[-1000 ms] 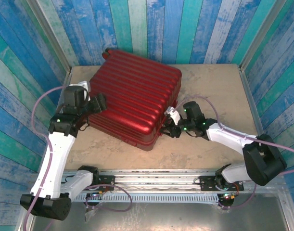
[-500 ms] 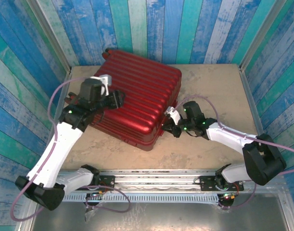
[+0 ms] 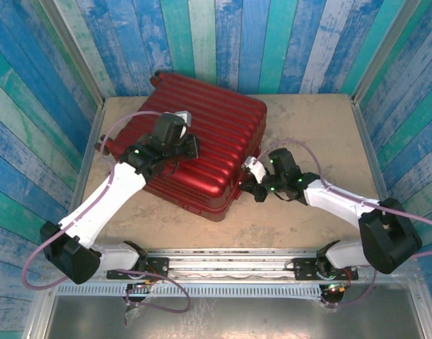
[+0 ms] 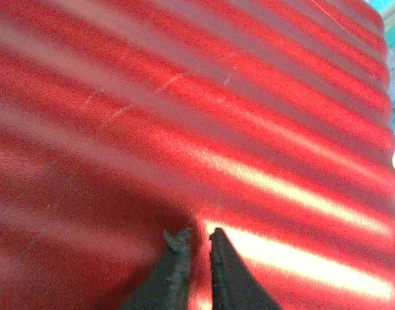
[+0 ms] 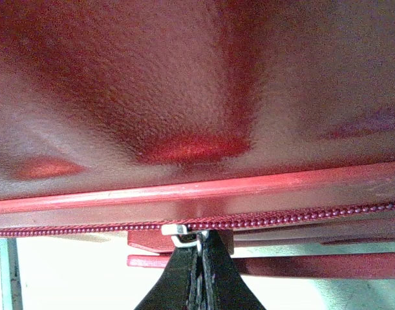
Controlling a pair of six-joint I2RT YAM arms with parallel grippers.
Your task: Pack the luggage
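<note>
Finds the left gripper (image 3: 192, 148) shifted since a second ago: off the left flank of the luggage (image 3: 223, 127) and up over its ribbed top shell, with the arm stretched further across. Finds its jaws, wide then, drawn almost together now, with a thin slit between the black fingertips (image 4: 178, 248) and nothing in it. Places those tips right at the red ribs in the left wrist view; cannot tell whether touching or just clear. Sees the right gripper (image 3: 244, 187) much where it was, at the near right corner of the case, low against the side seam. Shows, in the right wrist view, its two fingers pressed shut on the small metal zipper pull (image 5: 176, 234), right under the beaded zipper (image 5: 294, 212) running along the shell's edge. Locates the luggage closed and lying flat on the sandy table (image 3: 314, 127), turned at an angle, toward the back left, one corner close to the blue and green plank wall (image 3: 237, 42), well apart from the metal rail (image 3: 230, 258) at the near edge.
</note>
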